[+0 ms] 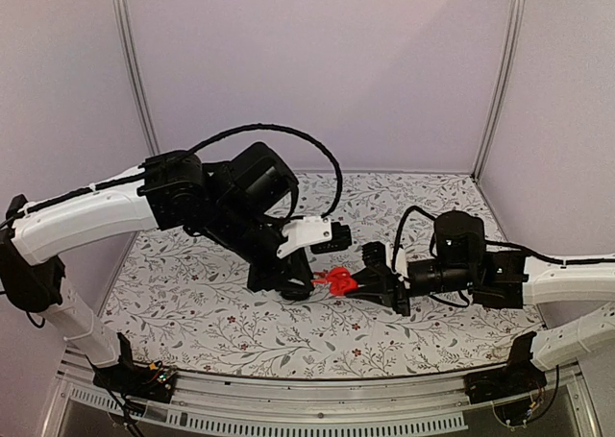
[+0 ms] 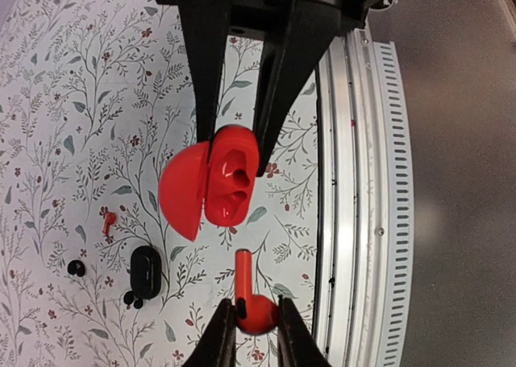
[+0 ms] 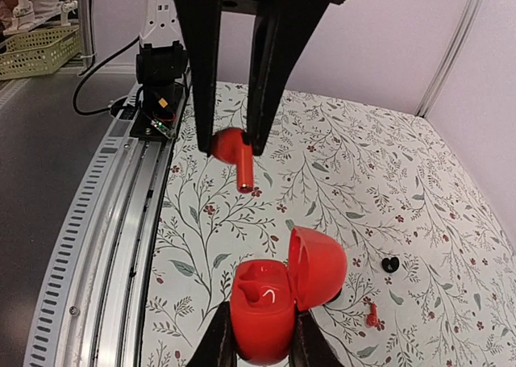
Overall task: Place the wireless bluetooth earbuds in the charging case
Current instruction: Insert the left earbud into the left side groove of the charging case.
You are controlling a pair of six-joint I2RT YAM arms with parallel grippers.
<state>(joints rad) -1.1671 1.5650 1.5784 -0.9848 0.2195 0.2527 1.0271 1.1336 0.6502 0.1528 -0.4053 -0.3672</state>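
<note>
Case point(image 2: 226, 181), red, lid open, in right gripper point(image 2: 234, 153); earbud point(image 3: 232, 149) pinched in left gripper point(image 3: 230, 145), apart, above table point(image 1: 231, 331) near front edge.

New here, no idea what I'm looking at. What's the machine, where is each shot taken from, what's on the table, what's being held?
Two robot arms are bolted at the near edge of a table with a floral cover. The top view looks down from above and behind them. The other two views come from a camera on each wrist, so the black prongs at the bottom of each are that arm's own fingers.

The right gripper is closed on a red charging case with its lid open. The left gripper pinches a red earbud, held in the air just short of the case.

Loose on the table lie a small black oval object, a few tiny black bits and a small red piece; they are too small to identify.
</note>
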